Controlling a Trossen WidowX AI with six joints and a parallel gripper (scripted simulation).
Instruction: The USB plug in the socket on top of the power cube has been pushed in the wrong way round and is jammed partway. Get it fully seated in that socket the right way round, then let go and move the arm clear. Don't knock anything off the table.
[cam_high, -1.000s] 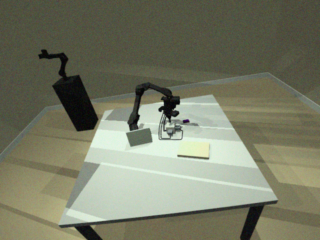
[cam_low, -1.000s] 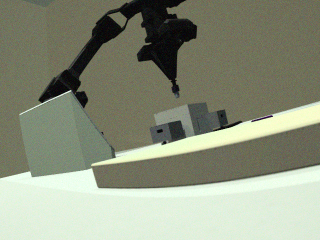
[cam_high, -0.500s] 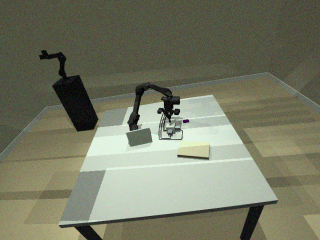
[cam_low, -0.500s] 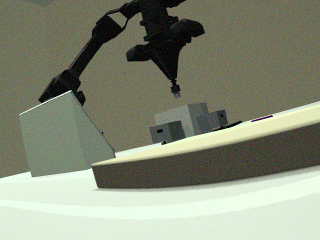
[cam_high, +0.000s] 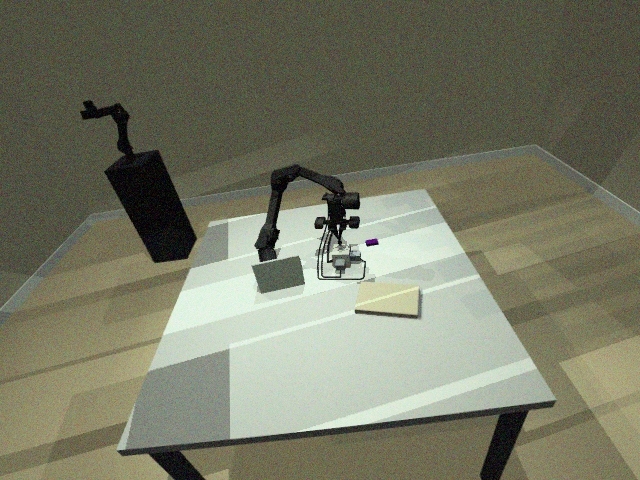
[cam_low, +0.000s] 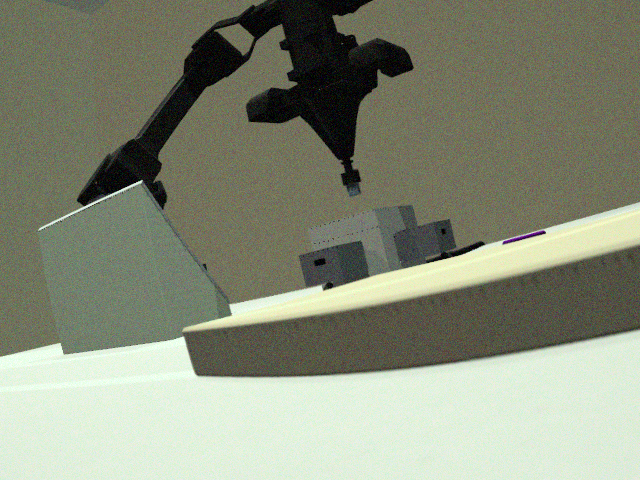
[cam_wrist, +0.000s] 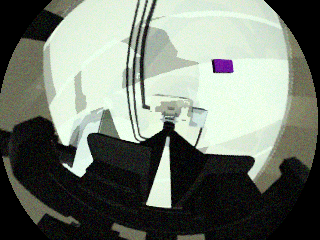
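Observation:
The USB plug (cam_low: 353, 189) has a black body and a metal tip that points down, and it is held in the air above the power cube. My gripper (cam_low: 347, 159) (cam_wrist: 168, 133) (cam_high: 340, 242) is shut on the plug and points down. The power cube (cam_low: 386, 242) (cam_high: 339, 254) is a light grey block with smaller grey blocks on its sides. In the exterior view a gap shows between the plug's tip and the cube's top. The socket on top cannot be made out, nor which way round the plug faces.
Black cables (cam_high: 318, 258) (cam_wrist: 131, 65) loop around the cube on the table (cam_high: 310, 382). A grey-green slanted block (cam_high: 279, 274) (cam_low: 129, 273) stands to its left. A pale yellow slab (cam_high: 388, 299) (cam_low: 413, 320) lies in front. A small purple block (cam_high: 371, 241) (cam_wrist: 222, 66) lies behind, to the right.

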